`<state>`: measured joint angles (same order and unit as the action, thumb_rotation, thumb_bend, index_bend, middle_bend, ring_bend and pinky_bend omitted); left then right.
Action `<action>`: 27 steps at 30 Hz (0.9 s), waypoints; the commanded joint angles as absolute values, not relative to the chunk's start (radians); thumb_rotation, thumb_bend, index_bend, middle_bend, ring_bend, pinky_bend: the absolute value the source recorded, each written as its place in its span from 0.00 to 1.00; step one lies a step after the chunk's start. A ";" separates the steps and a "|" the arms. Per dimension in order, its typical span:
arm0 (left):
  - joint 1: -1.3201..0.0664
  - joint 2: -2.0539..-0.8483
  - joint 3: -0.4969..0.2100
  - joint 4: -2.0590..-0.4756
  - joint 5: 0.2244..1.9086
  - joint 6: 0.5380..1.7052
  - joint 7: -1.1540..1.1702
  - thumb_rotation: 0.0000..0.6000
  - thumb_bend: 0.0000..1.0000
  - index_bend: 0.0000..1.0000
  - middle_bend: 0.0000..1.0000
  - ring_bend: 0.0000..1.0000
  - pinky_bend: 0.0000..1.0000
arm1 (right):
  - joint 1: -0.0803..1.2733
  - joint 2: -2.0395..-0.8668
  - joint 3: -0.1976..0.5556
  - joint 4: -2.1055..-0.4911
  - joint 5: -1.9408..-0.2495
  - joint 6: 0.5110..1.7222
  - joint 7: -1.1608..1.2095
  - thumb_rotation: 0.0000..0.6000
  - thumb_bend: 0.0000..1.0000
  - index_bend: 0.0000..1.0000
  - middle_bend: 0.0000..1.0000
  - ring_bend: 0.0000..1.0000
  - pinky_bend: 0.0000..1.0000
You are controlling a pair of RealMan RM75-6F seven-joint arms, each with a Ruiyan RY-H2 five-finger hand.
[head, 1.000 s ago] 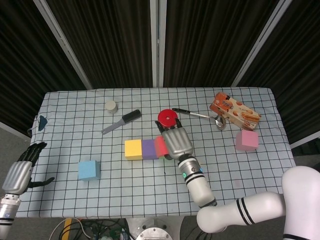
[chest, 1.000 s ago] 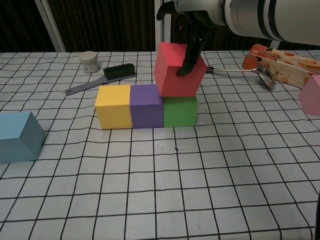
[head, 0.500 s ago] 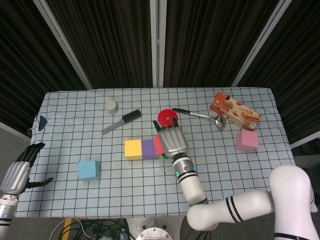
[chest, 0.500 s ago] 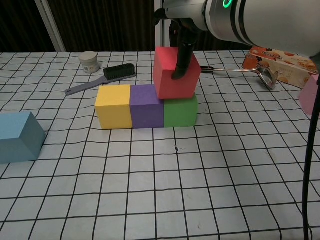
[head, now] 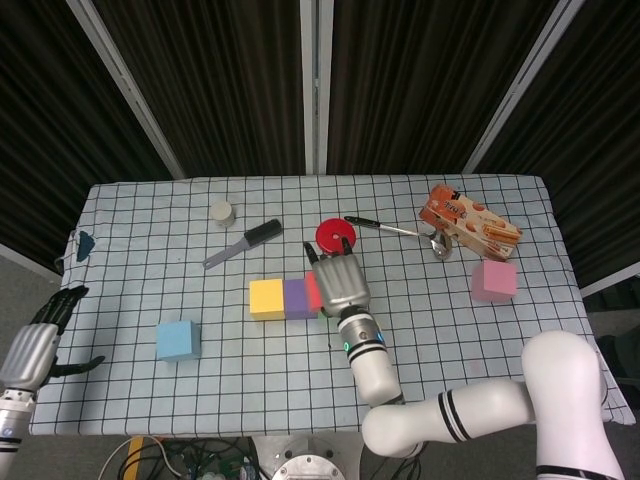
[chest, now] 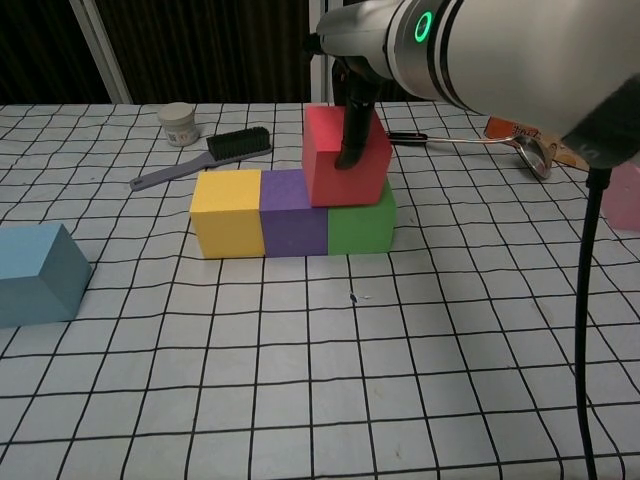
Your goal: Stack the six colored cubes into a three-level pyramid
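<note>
A row of yellow cube (chest: 228, 212), purple cube (chest: 293, 214) and green cube (chest: 362, 226) stands mid-table. My right hand (chest: 351, 105) grips a red cube (chest: 330, 165) from above; the cube rests on the green one and overlaps the purple one's right edge. In the head view the right hand (head: 338, 280) hides the green cube and most of the red cube (head: 313, 292). A blue cube (head: 178, 340) lies front left, and a pink cube (head: 493, 280) at the right. My left hand (head: 35, 345) hangs off the table's left edge, holding nothing.
Behind the row are a red disc (head: 335, 236), a black brush (head: 245, 243), a white jar (head: 221, 211), a spoon (head: 400, 230) and a snack box (head: 470, 225). The checked table (chest: 330, 380) stretches out in front of the row.
The right hand has carried the red cube left and down, from tilted over the green cube to sitting level across the green and purple tops. The left hand has barely moved.
</note>
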<state>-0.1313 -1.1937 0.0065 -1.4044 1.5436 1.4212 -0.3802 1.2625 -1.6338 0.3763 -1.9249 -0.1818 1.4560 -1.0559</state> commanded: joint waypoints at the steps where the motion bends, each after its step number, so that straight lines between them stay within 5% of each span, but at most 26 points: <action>1: -0.132 -1.191 0.006 -1.404 1.544 1.422 -0.386 1.00 0.06 0.08 0.06 0.00 0.14 | 1.274 -1.643 0.390 -1.917 -0.170 1.465 -1.071 1.00 0.17 0.00 0.73 0.29 0.00; 27: -0.129 -1.182 0.009 -1.395 1.550 1.427 -0.428 1.00 0.06 0.07 0.06 0.00 0.14 | 1.317 -1.708 0.442 -1.872 -0.124 1.514 -1.158 1.00 0.19 0.00 0.73 0.29 0.00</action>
